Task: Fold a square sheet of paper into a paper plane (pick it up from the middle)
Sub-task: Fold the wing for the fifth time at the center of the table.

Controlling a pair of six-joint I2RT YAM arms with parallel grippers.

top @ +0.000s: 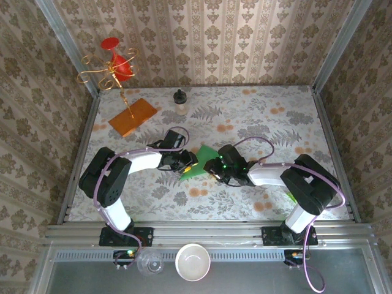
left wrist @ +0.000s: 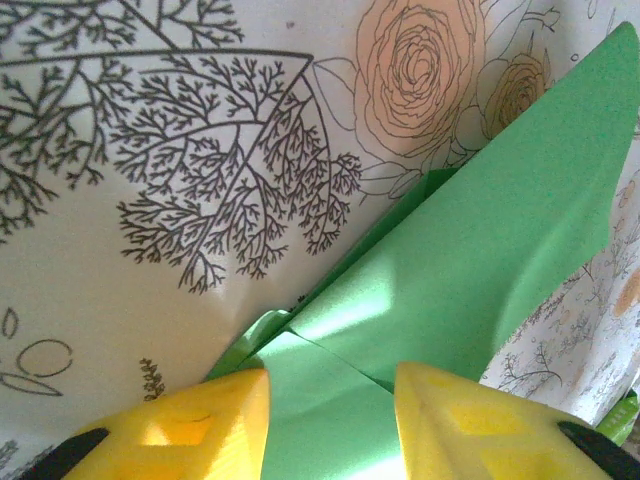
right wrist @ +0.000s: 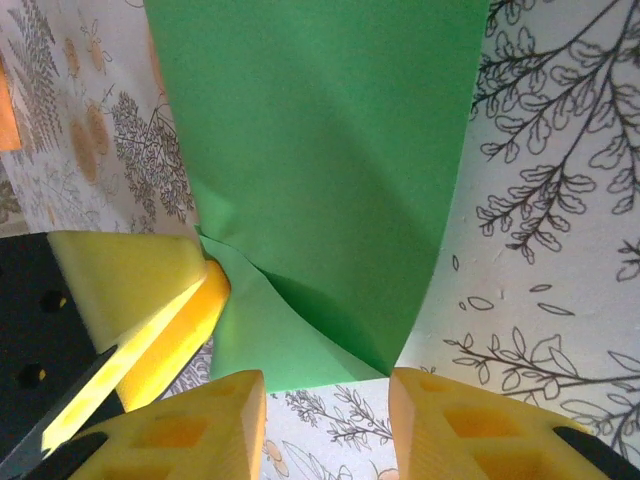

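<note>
White bowl [top: 193, 262] nearest, green paper [top: 204, 153] on floral tablecloth [top: 275, 122], damask-papered walls [top: 214, 37]

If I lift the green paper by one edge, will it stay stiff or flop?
Probably floppy: the green paper is thin and bows off the tablecloth. Likely light, so a push may buckle it. Its folds may stiffen it.
</note>
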